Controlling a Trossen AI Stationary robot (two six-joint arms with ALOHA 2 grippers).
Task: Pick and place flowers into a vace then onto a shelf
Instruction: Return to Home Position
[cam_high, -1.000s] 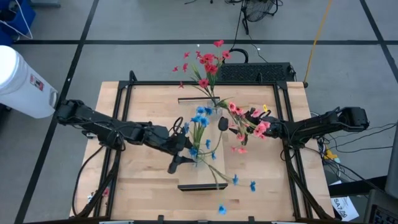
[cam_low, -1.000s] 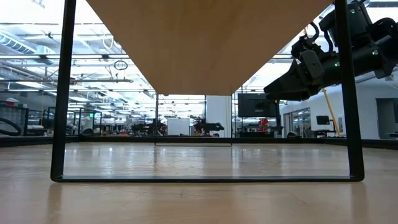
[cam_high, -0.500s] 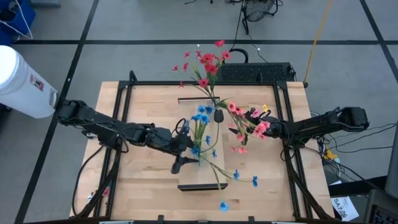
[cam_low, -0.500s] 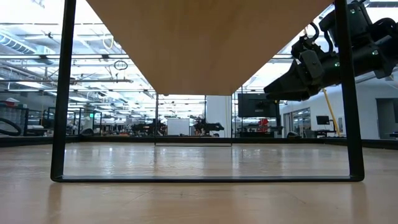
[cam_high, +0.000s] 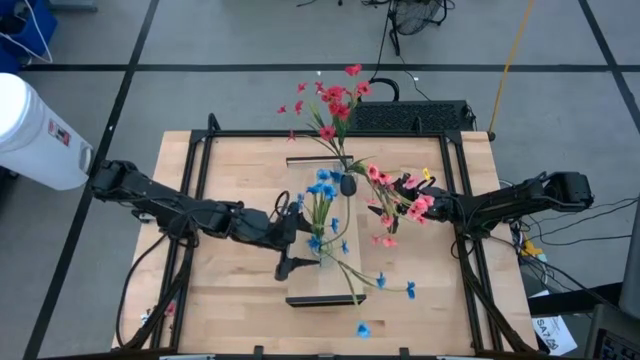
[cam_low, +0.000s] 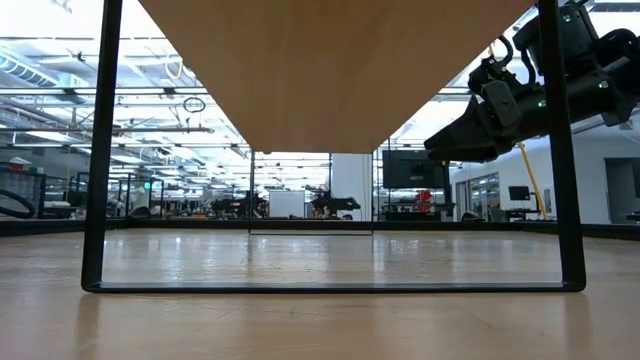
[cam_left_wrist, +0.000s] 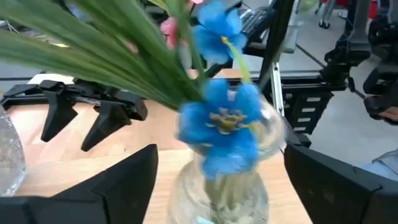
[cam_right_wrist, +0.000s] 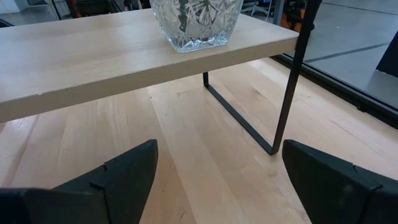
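Note:
The shelf (cam_high: 340, 285) is a pale plank on black legs in the table's middle. A cut-glass vase (cam_right_wrist: 196, 25) with red-pink flowers (cam_high: 335, 105) stands on its far end. More pink blossoms (cam_high: 395, 205) spread toward my right gripper (cam_high: 437, 208), which is open above the table right of the shelf. My left gripper (cam_high: 298, 240) reaches from the left over the shelf, around a clear vase (cam_left_wrist: 227, 180) of blue flowers (cam_left_wrist: 221, 124). One blue spray (cam_high: 385, 283) leans past the shelf's near end. My left gripper comes level from the table's left, one finger (cam_left_wrist: 124, 180) on each side of the clear vase's body (cam_left_wrist: 186, 186). The vase stands upright between them. The picture's lower edge cuts off the vase's base.
A small dark oval thing (cam_high: 349, 185) shows over the shelf between the two bunches. A second glass vase (cam_left_wrist: 7, 155) sits beside the one between my left fingers. The black table frame (cam_high: 200, 150) rims the tabletop. In the low view the shelf's underside (cam_low: 330, 70) and legs (cam_low: 98, 150) span the picture.
The blue spray's blossoms by the shelf's near end have swung a little toward the far and right edges. The dark oval thing has drifted toward the far left. My left wrist has shifted slightly; the right arm has kept still.

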